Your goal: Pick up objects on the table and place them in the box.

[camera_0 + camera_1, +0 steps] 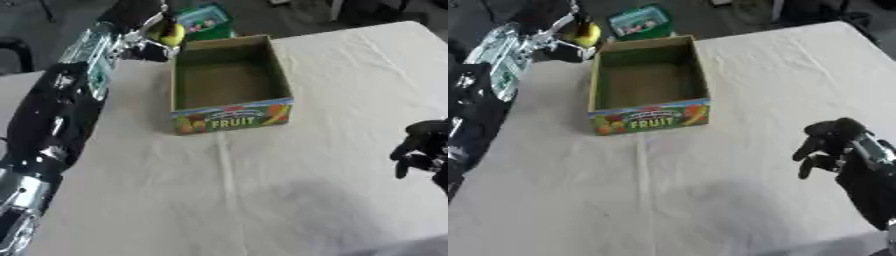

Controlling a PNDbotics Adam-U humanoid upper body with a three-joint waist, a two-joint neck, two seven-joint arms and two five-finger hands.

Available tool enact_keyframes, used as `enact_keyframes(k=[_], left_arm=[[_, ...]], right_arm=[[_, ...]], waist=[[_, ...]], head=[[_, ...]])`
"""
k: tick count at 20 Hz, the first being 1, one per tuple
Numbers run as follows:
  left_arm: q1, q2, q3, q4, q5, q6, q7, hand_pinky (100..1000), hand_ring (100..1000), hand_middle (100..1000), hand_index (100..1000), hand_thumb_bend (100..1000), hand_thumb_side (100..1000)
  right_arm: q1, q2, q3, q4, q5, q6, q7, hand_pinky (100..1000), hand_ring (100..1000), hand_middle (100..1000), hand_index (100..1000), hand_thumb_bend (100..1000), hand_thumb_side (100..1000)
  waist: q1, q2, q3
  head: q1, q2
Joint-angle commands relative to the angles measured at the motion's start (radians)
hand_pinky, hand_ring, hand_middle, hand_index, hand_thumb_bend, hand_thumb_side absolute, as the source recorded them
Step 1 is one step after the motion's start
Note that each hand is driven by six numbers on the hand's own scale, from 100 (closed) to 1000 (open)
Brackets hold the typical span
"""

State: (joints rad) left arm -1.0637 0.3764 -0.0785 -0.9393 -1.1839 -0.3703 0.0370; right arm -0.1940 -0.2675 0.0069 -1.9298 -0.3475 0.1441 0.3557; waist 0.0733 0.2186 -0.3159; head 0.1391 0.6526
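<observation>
1. Cream cloth covers the table (289,200), which fills most of both views; dark floor shows past its far edge.
2. Left arm: reaches up the left side of the view, ending at the box's far-left corner.
3. Box (229,82): open-topped cardboard, "FRUIT" printed on its near face, standing upright on the far half of the table. Its interior appears empty.
4. Green container (204,21): sits on the floor beyond the table, behind the box; not a task item as far as can be judged.
5. Right hand (833,145): hangs at the right edge, well apart from the box, fingers curled downward and holding nothing.
6. Left hand (149,42): fingers closed round a yellow object (173,35), raised at the box's far-left corner, just outside the rim.
7. Yellow object: small and rounded; its long axis cannot be determined.
8. Governing relation: the box opening lies to the right of and nearer than the held object, just beside it. The left hand is much farther away than the right. Judgement: a short carry inward over the rim is needed before release; a drop from the present position risks landing outside the wall.
</observation>
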Motion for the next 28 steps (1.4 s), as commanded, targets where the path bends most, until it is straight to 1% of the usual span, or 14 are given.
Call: enact_keyframes(k=[1, 4, 5, 6, 8, 10, 14, 16, 17, 18, 19, 21, 25, 28], left_arm=[[-0.01, -0.014, -0.003, 0.015, -0.034, -0.007, 0.072, 321, 289, 253, 388, 223, 138], [0.0, -0.032, -0.005, 0.036, -0.079, -0.001, 0.135, 451, 428, 415, 567, 473, 200], [0.002, -0.035, -0.006, 0.041, -0.097, 0.003, 0.152, 509, 483, 480, 641, 642, 233], [0.005, -0.037, -0.004, 0.043, -0.11, 0.009, 0.17, 550, 532, 527, 699, 745, 245], [0.01, -0.041, 0.002, 0.043, -0.115, 0.021, 0.213, 596, 585, 588, 755, 827, 210], [0.014, -0.042, 0.009, 0.038, -0.083, 0.027, 0.261, 607, 599, 613, 778, 783, 163], [0.027, -0.033, 0.011, 0.003, 0.063, 0.025, 0.326, 579, 571, 594, 773, 625, 173], [0.04, -0.022, 0.004, -0.03, 0.18, 0.02, 0.324, 561, 548, 568, 765, 467, 134], [0.048, -0.012, -0.002, -0.051, 0.241, 0.022, 0.312, 553, 537, 557, 760, 293, 128], [0.062, -0.006, -0.01, -0.08, 0.322, 0.02, 0.294, 544, 526, 547, 756, 153, 150], [0.079, 0.004, -0.019, -0.114, 0.419, 0.012, 0.265, 539, 521, 541, 752, 100, 264], [0.124, 0.039, -0.033, -0.205, 0.616, 0.003, 0.195, 534, 517, 537, 748, 100, 223], [0.264, 0.113, -0.023, -0.409, 0.992, 0.067, 0.088, 489, 482, 500, 730, 100, 532], [0.413, 0.14, 0.015, -0.555, 1.233, 0.142, 0.059, 478, 477, 496, 729, 100, 602]], right_arm=[[-0.014, -0.003, 0.002, -0.02, -0.009, -0.002, 0.006, 405, 557, 499, 681, 100, 713], [-0.018, 0.0, 0.002, -0.022, -0.011, -0.002, 0.007, 405, 557, 499, 681, 100, 713], [-0.019, 0.0, 0.002, -0.022, -0.011, -0.002, 0.007, 405, 557, 499, 681, 100, 714], [-0.018, 0.001, 0.002, -0.022, -0.011, -0.002, 0.007, 405, 557, 499, 681, 100, 715], [-0.018, 0.001, 0.002, -0.022, -0.01, -0.001, 0.006, 405, 557, 499, 681, 100, 718], [-0.017, 0.002, 0.001, -0.021, -0.008, 0.0, 0.006, 405, 558, 499, 681, 100, 719], [-0.014, 0.004, -0.001, -0.02, -0.008, 0.001, 0.004, 405, 558, 499, 681, 100, 720], [-0.011, 0.005, -0.003, -0.018, -0.007, 0.002, 0.002, 406, 558, 499, 681, 100, 721], [-0.01, 0.005, -0.004, -0.018, -0.007, 0.002, 0.001, 406, 558, 499, 681, 100, 720], [-0.008, 0.005, -0.005, -0.017, -0.007, 0.002, 0.0, 406, 558, 499, 681, 100, 721], [-0.008, 0.006, -0.006, -0.016, -0.008, 0.003, -0.002, 406, 558, 499, 681, 100, 718], [-0.006, 0.007, -0.008, -0.015, -0.01, 0.004, -0.004, 407, 558, 499, 681, 100, 720], [0.0, 0.006, -0.018, -0.013, -0.015, 0.002, -0.014, 408, 558, 500, 681, 100, 707], [0.003, 0.004, -0.026, -0.014, -0.021, 0.0, -0.024, 408, 558, 500, 681, 100, 706]], waist=[[-0.008, -0.012, -0.004], [-0.008, -0.007, -0.011], [-0.009, -0.006, -0.013], [-0.009, -0.005, -0.013], [-0.009, -0.005, -0.011], [-0.008, -0.006, -0.007], [-0.011, -0.01, 0.006], [-0.013, -0.013, 0.016], [-0.013, -0.014, 0.022], [-0.014, -0.016, 0.029], [-0.015, -0.018, 0.037], [-0.017, -0.022, 0.051], [-0.024, -0.03, 0.095], [-0.028, -0.035, 0.128]], head=[[0.0, -0.016], [0.001, -0.021], [0.001, -0.022], [0.002, -0.022], [0.002, -0.022], [0.0, -0.021], [-0.008, -0.019], [-0.012, -0.017], [-0.014, -0.016], [-0.018, -0.013], [-0.019, -0.012], [-0.027, -0.011], [-0.044, -0.005], [-0.056, -0.002]])
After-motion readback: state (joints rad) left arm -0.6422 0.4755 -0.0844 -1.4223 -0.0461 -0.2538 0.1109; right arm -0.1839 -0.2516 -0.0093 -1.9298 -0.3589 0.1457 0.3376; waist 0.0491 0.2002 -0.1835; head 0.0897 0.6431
